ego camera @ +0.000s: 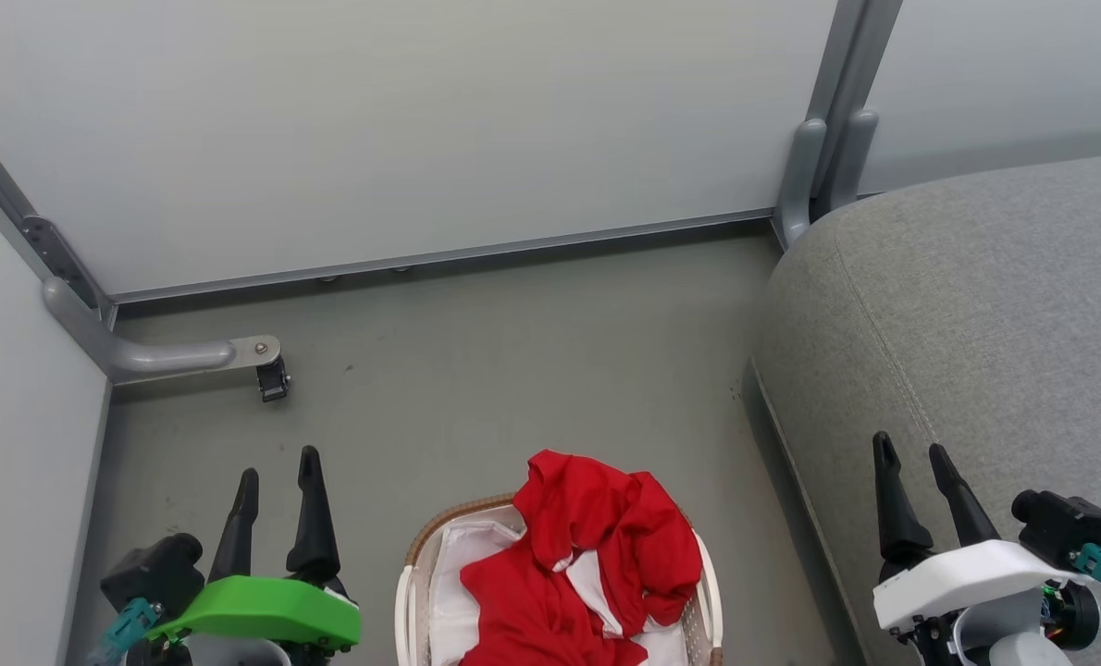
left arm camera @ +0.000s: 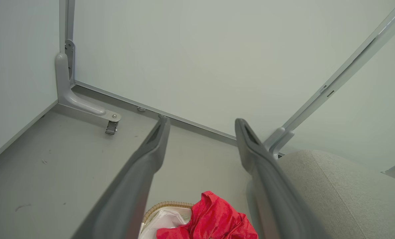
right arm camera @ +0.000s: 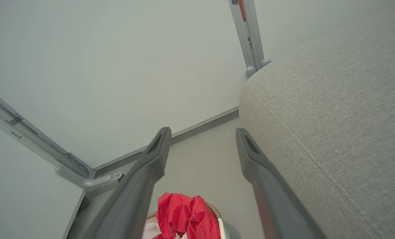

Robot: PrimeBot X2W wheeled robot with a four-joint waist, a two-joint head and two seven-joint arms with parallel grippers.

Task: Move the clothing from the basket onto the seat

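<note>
Clothing [ego camera: 597,546] lay heaped in basket [ego camera: 418,566] on floor [ego camera: 513,370], beside grey seat [ego camera: 976,324]. Fabric bright red, crumpled, white patches between folds, one fold over far rim. Left gripper [ego camera: 279,462] and right gripper [ego camera: 909,443] flanked basket, fingers spread, holding nothing.

The basket [ego camera: 418,555] sits on the floor [ego camera: 513,351], in the middle and close to the robot. The clothing [ego camera: 597,546] lies piled in the basket, and some of it hangs over the far rim. The seat [ego camera: 976,324] is to the right of the basket, near it but not touching. The left hand [ego camera: 278,463] is over the floor, left of the basket. The right hand [ego camera: 909,443] is over the near edge of the seat. A wall [ego camera: 421,120] stands behind them all. A small wheel [ego camera: 271,379] stands on the floor near the left corner.
</note>
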